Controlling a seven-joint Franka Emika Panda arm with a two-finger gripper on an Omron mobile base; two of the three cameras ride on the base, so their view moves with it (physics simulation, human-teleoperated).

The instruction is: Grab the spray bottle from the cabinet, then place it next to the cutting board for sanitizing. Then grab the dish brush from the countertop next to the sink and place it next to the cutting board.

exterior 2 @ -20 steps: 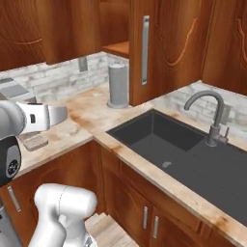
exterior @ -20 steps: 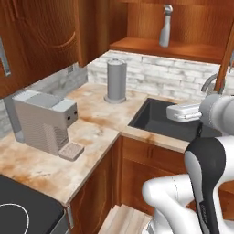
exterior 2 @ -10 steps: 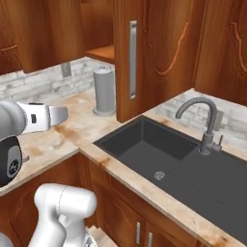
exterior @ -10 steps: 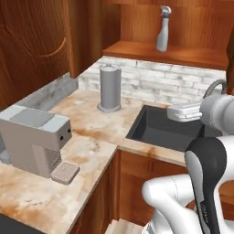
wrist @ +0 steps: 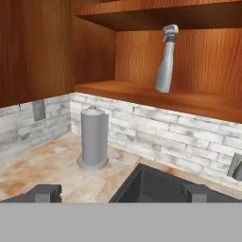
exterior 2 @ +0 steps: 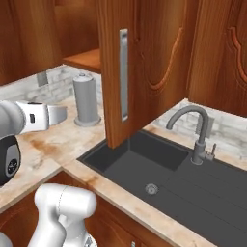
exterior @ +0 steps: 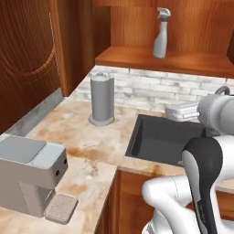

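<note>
The end effector (wrist: 121, 191) hung wide open and empty over the sink (wrist: 156, 189), well below the bottle (wrist: 165, 59) upright on the cabinet shelf (wrist: 189, 101). Light, smooth plastic, I'd judge; best gripped around its slim neck.

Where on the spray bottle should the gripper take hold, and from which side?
Probably the lower body of the spray bottle, approached from the open front of the cabinet. It stands upright on the shelf, wide below and slim at the neck; the open gripper could close across it horizontally.
</note>
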